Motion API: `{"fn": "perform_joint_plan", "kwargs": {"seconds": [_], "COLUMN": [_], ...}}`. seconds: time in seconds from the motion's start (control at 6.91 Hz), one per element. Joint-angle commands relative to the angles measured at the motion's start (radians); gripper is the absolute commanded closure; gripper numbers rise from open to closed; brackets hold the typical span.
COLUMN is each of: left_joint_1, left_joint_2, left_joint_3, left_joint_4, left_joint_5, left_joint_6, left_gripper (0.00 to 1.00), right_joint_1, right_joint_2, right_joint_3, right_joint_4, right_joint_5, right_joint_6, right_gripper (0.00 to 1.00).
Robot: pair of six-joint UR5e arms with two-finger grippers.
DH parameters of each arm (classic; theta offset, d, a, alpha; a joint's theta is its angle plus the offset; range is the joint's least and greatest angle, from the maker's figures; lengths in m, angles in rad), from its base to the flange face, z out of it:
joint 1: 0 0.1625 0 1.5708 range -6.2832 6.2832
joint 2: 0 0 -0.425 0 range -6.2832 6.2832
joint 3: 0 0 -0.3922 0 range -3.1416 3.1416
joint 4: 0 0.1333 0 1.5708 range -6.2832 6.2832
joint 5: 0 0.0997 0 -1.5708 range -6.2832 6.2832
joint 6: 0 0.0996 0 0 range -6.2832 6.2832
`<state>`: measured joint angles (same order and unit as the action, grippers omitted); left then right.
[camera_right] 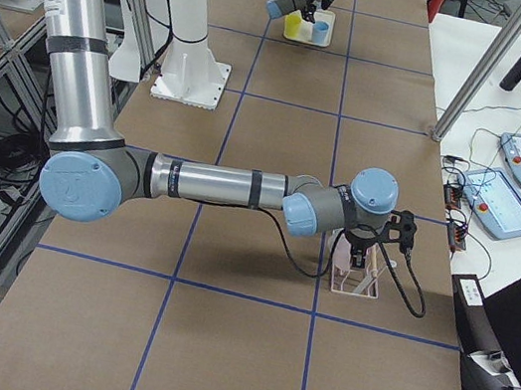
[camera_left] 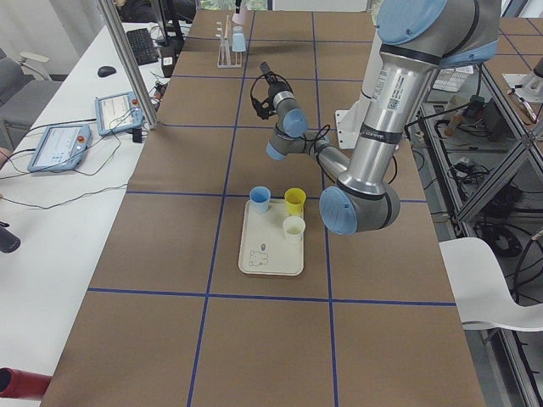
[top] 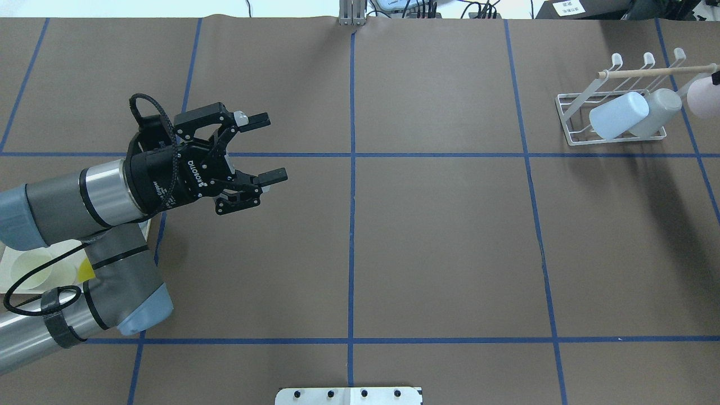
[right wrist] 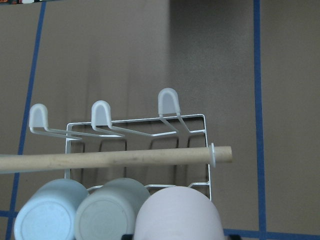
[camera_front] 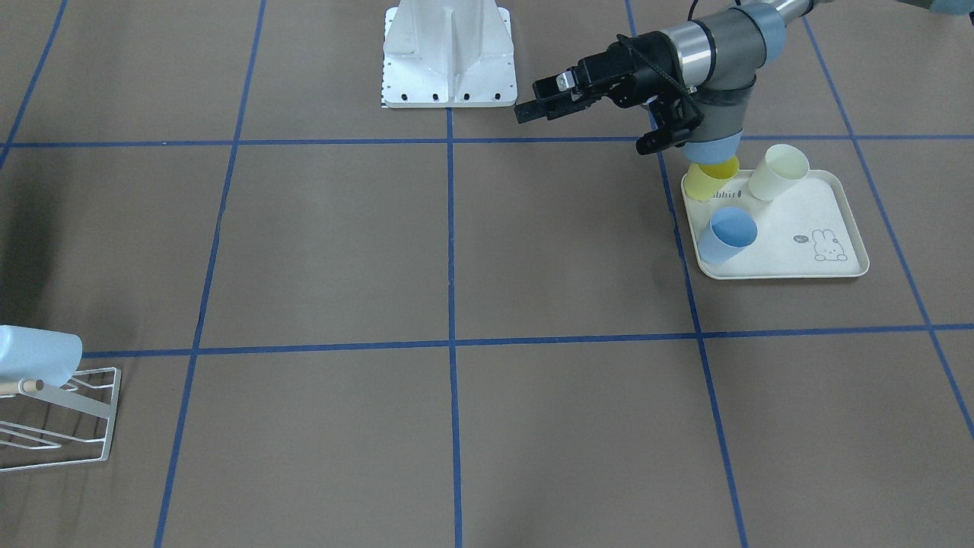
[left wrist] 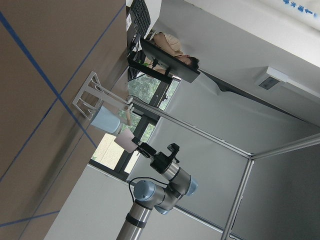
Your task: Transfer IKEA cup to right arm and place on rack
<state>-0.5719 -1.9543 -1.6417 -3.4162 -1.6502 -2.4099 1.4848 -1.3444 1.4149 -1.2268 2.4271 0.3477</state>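
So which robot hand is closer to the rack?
Right. The right hand is at the rack, holding a pink cup; the left hand is far across the table, by the tray.

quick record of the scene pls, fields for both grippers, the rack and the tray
left gripper: open, empty, clear of the tray
right gripper: shut on pink cup, at the rack by the wooden peg
rack: holds light blue cup and grey cup, side by side
tray: blue cup, yellow cup, cream cup, mouths up
placement: cannot tell if pink cup touches the rack
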Motion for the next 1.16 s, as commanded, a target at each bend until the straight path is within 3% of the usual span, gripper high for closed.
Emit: {"fn": "perform_joint_plan", "kwargs": {"seconds": [0.0, 0.87, 1.01], "left_joint_1": [0.003, 0.003, 0.003], "left_joint_2": [-0.002, -0.005, -0.006], "left_joint_3": [0.0, 0.002, 0.002], "left_joint_4": [0.0, 0.0, 0.0], "left_joint_5": [0.001, 0.001, 0.001], "left_joint_6": [0.0, 0.0, 0.0], "left_gripper": [0.09, 0.09, 0.09], "right_joint_1": [-0.005, -0.024, -0.031], "right_joint_2": [0.027, 0.062, 0.062], "right_joint_3": [-0.048, -0.102, -0.105], "right_joint_4": [0.001, 0.0, 0.001], "right_joint_5": [-0.003, -0.003, -0.008], "right_joint_6": [-0.021, -0.035, -0.035], "right_gripper": [1.0, 1.0, 0.7]}}
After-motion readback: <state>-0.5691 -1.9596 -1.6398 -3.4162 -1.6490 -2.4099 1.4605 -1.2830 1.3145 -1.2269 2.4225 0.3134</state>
